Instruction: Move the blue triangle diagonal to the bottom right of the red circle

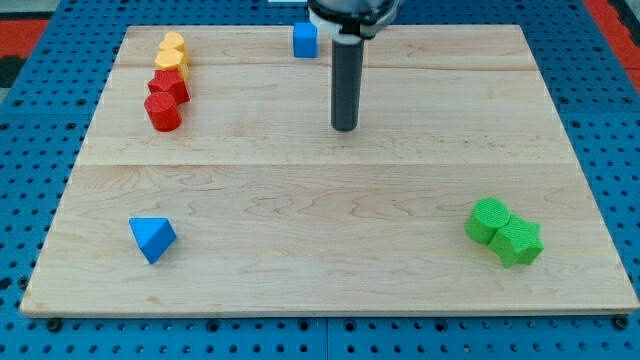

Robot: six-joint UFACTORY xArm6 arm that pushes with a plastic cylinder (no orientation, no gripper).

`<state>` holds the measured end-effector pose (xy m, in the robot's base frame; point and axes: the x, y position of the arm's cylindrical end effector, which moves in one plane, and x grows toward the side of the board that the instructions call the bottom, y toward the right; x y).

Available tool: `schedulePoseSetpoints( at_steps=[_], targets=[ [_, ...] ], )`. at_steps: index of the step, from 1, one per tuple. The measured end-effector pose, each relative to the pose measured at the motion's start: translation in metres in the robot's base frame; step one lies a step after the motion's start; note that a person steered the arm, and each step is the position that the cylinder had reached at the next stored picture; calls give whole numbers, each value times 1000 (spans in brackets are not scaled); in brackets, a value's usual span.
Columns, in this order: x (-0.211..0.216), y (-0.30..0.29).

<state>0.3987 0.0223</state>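
The blue triangle [152,238] lies near the board's bottom left. The red circle [163,112] stands at the upper left, touching a red star-shaped block [169,86] just above it. My tip [345,127] rests on the board at the upper middle, far to the right of the red circle and far up and to the right of the blue triangle. It touches no block.
Two yellow blocks [172,52] sit above the red ones at the top left. A blue cube [305,40] is at the top edge, left of the rod. Two green blocks [503,232] lie together at the lower right. The wooden board [320,280] ends in blue pegboard.
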Motion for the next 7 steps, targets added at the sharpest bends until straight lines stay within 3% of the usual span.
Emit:
schedulePoseSetpoints(
  at_steps=[4, 6, 7],
  targets=[
    [175, -103],
    [194, -195],
    [172, -209]
  ],
)
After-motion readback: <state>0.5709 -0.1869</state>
